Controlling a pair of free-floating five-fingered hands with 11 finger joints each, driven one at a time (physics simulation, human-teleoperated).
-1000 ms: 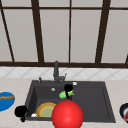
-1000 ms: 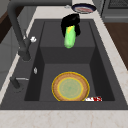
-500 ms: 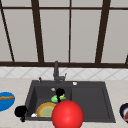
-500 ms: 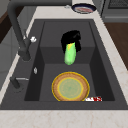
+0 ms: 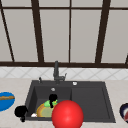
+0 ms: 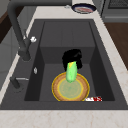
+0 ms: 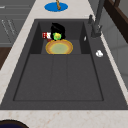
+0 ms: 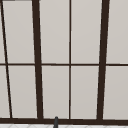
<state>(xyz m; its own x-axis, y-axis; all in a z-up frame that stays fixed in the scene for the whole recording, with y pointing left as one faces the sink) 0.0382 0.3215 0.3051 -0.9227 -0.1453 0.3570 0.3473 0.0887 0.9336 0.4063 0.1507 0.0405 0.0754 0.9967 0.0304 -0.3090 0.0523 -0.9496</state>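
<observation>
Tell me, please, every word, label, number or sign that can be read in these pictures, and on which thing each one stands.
None can be read.
The small red and white object lying in the sink basin beside the yellow plate may bear a print, but it is too blurred to read.
The green object in the right hand, the blue plate and the faucet carry no visible text.

Two matte black robot hands [image 5: 21, 111]
</observation>
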